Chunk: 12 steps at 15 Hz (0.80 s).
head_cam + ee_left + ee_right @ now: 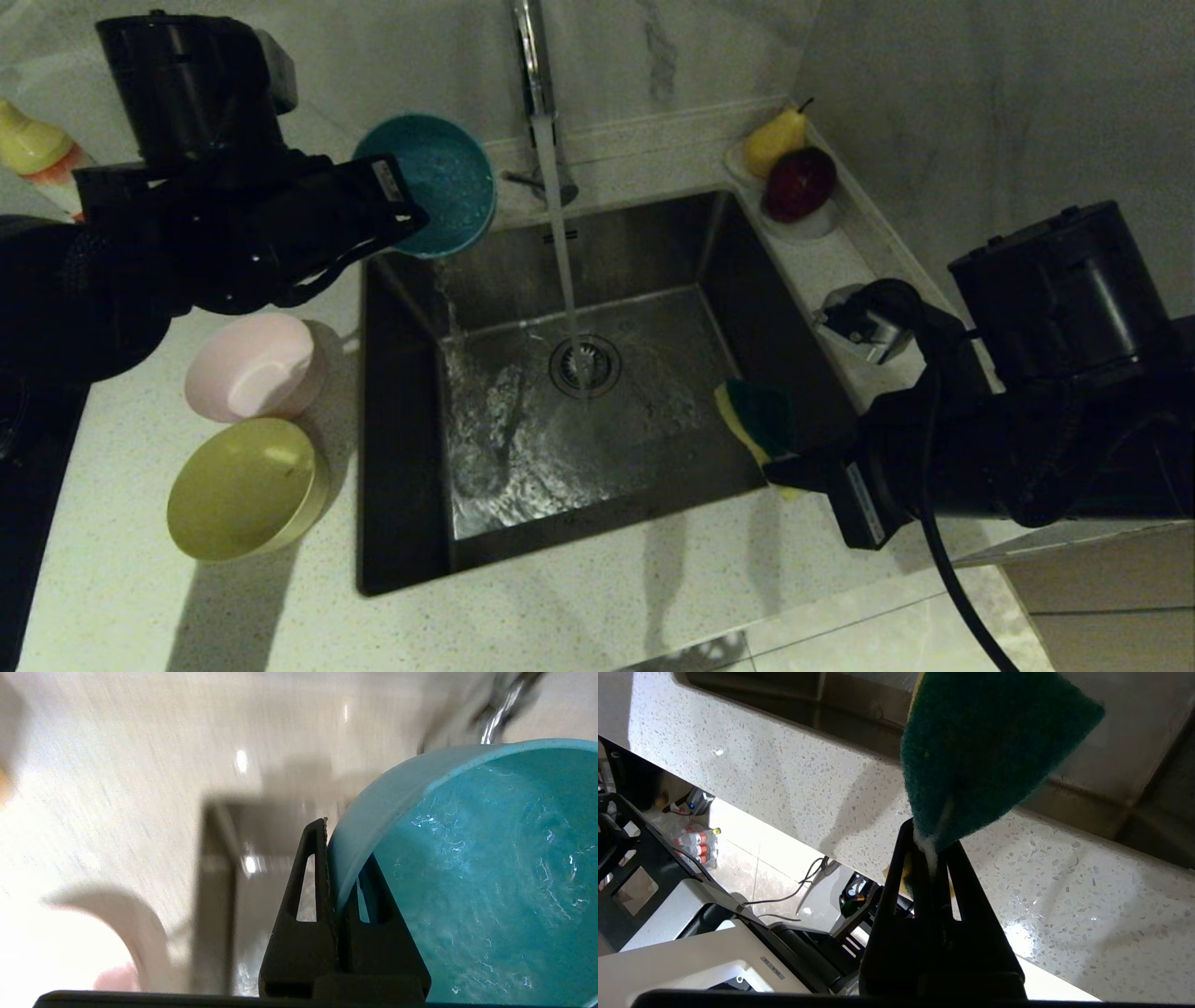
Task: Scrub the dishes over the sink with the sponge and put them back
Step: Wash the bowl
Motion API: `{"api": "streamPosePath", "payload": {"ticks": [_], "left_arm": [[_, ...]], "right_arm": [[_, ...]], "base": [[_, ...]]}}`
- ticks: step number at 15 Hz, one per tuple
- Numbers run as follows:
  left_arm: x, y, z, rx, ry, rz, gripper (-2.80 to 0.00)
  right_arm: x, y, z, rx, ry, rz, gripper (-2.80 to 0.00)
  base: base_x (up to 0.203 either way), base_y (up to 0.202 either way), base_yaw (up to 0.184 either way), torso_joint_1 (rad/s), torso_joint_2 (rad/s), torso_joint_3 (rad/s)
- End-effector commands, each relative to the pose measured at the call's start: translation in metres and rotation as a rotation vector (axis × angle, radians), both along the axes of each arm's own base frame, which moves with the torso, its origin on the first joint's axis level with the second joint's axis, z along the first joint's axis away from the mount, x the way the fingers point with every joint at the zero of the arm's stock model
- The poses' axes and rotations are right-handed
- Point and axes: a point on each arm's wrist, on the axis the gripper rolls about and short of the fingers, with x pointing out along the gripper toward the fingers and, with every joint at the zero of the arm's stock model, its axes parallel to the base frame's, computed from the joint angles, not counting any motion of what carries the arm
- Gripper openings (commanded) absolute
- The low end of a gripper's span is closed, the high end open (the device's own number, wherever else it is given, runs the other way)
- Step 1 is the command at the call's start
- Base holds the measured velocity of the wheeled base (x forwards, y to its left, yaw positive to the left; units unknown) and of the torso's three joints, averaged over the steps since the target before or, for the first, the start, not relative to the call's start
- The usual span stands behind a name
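My left gripper (411, 219) is shut on the rim of the blue bowl (439, 182), which is held open side up above the sink's (635, 243) back left corner. In the left wrist view one finger sits inside the wet blue bowl (467, 858) and one outside, left gripper (334, 858). The pink bowl (252, 366) and the yellow bowl (245, 487) stand on the counter left of the sink. My right gripper (784, 467) is shut on the sponge (756, 415) over the sink's front right edge; the sponge's (985, 746) green side faces the right wrist camera, right gripper (931, 844).
Water runs from the chrome tap (532, 56) onto the drain strainer (584, 366). A white dish holding a pear and a red apple (798, 182) sits at the back right. A bottle (33, 145) stands far left. A small metal part of my right arm is above the right counter.
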Motion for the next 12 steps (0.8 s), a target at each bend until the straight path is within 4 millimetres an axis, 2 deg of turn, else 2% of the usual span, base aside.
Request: {"api": "streamPosePath", "payload": {"ticks": [1, 5, 12], "left_arm": [[-0.008, 0.007, 0.005, 0.04, -0.122, 0.022, -2.8], [-0.02, 0.013, 0.014, 0.134, -0.339, 0.062, -2.8], [-0.042, 0.019, 0.036, 0.122, -0.587, 0.064, -2.8]], "right_arm": [[-0.001, 0.0, 0.0, 0.0, 0.0, 0.002, -2.8], [0.001, 0.002, -0.002, -0.007, 0.006, 0.003, -2.8], [0.003, 0.004, -0.007, -0.015, 0.017, 0.008, -2.8]], "base": [[0.0, 0.0, 0.0, 0.0, 0.0, 0.0], [0.0, 0.0, 0.0, 0.0, 0.0, 0.0], [0.0, 0.0, 0.0, 0.0, 0.0, 0.0]]}}
